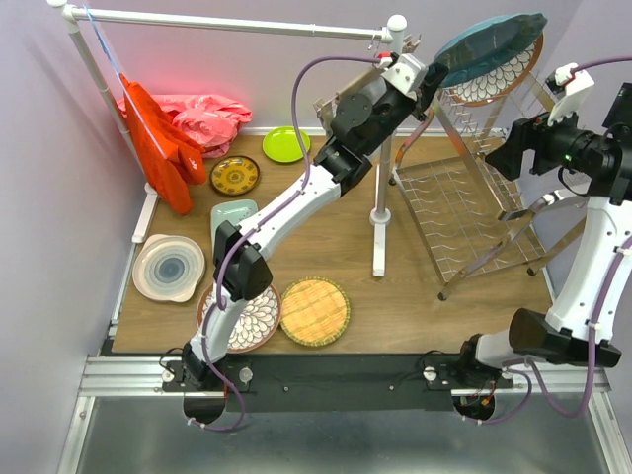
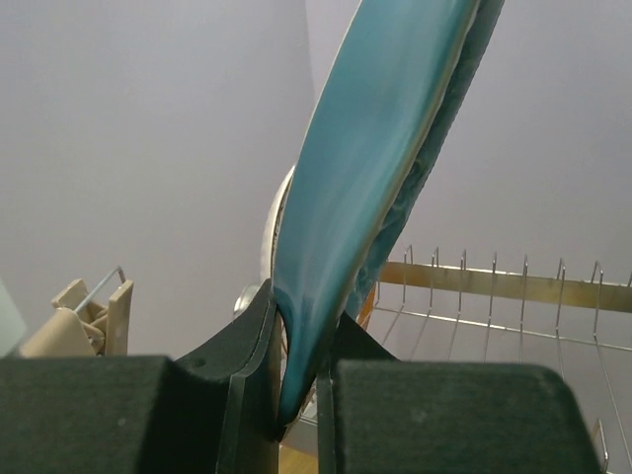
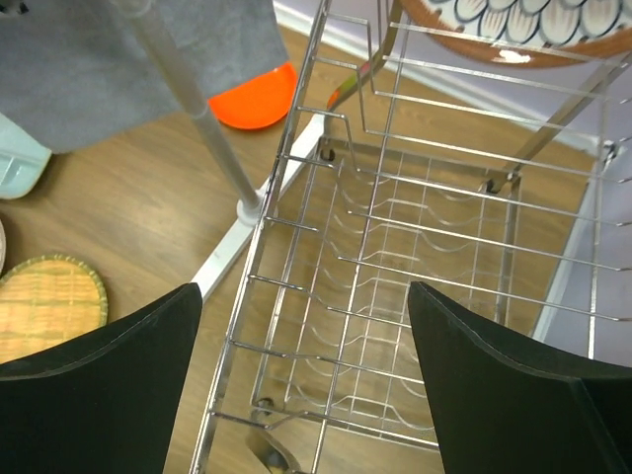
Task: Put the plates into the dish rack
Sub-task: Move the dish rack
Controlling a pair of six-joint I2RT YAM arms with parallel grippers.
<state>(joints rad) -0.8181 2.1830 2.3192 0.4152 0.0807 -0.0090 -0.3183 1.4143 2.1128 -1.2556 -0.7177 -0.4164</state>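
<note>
left gripper (image 2: 296, 390) clamped on the teal plate (image 1: 491, 44) up over the dish rack (image 1: 474, 217), right gripper (image 3: 304, 296) wide open above its lower tines

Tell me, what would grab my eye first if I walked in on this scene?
The teal plate, pinched by its edge in the left gripper, high over the chrome dish rack at the right, where a brown-rimmed plate already sits. Next, the bright orange cloth hanging from the white rail at the left, with more plates lying on the table nearby.
</note>
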